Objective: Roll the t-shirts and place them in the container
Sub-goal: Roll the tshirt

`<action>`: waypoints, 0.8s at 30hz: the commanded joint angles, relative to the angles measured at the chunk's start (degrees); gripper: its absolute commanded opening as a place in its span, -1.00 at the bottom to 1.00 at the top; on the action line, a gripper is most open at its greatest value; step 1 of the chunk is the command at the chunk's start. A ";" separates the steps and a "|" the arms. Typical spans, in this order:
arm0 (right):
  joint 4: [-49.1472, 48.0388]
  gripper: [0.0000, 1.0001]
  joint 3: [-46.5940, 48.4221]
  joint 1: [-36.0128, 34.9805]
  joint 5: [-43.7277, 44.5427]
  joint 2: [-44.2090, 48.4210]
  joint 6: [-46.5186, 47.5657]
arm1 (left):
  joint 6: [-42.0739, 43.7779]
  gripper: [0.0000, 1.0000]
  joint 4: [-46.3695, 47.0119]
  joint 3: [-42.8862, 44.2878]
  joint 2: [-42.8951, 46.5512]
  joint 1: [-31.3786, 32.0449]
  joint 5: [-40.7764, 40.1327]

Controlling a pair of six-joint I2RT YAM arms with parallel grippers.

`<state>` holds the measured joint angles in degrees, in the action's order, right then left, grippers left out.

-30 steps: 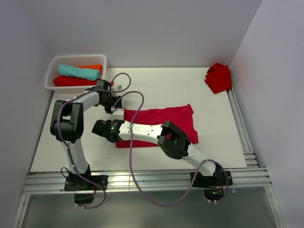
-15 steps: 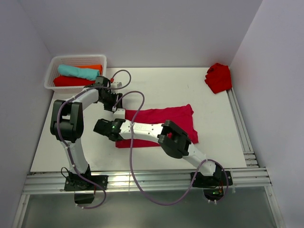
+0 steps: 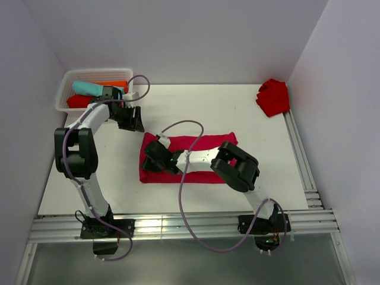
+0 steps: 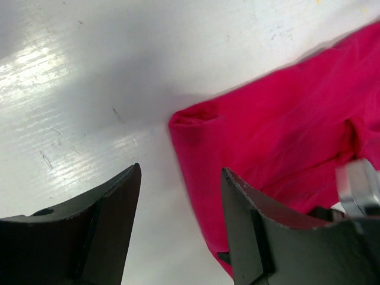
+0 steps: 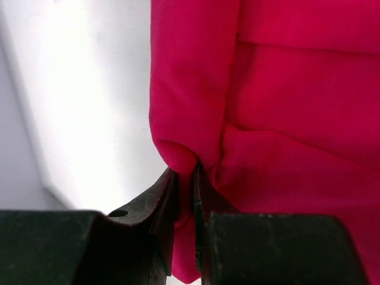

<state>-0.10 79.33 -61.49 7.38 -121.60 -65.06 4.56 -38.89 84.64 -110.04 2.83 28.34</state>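
T-shirts are sitting at three stages as I am looking at the bench (image 3: 332,119). Three are lying finished in the white basket (image 3: 95,72) at the far left corner: a teal roll (image 3: 89,88), an orange roll (image 3: 117,84) and a scarlet roll (image 3: 80,102). The crimson t-shirt (image 3: 205,142) is lying in the middle of the bench, folded into a long band running left to right, and no turn of the roll is showing yet.

My right fingers (image 3: 151,159) are pinching nearly shut on a small fold of cloth at the band's left end, and the wrist view is showing the crimson cloth squeezed between them. My left fingers (image 3: 135,122) are standing open and holding nothing, hovering over bare bench just off the band's far left corner. That corner is showing in the gap between them, but they are not touching it.

Judging by this, the work on this shirt is only beginning. The left end needs both corners taken up and turned over toward the right, and the finished roll then belongs in the basket.

A crumpled scarlet t-shirt (image 3: 273,97) is waiting at the far right corner, well apart, not yet flattened or folded. My right forearm is lying across the band along its length, and its cable is looping over the cloth, so both are likely to be getting in the way of the roll.
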 commanded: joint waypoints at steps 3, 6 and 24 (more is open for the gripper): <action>-23.27 -0.85 -9.71 1.64 -10.01 2.42 -8.84 | 3.26 0.23 -1.01 -2.10 5.10 -0.63 2.51; -25.56 -0.85 -13.75 1.73 -8.08 3.74 -11.84 | 3.79 0.23 -0.48 -3.86 5.36 -0.72 2.77; -30.75 -0.53 -23.70 1.90 -4.83 5.67 -20.46 | 4.23 0.24 6.37 -13.27 3.78 2.00 4.01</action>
<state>-30.79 56.69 -59.53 1.96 -117.51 -84.07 7.94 -35.55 71.81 -107.11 4.01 30.83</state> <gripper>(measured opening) 0.241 0.619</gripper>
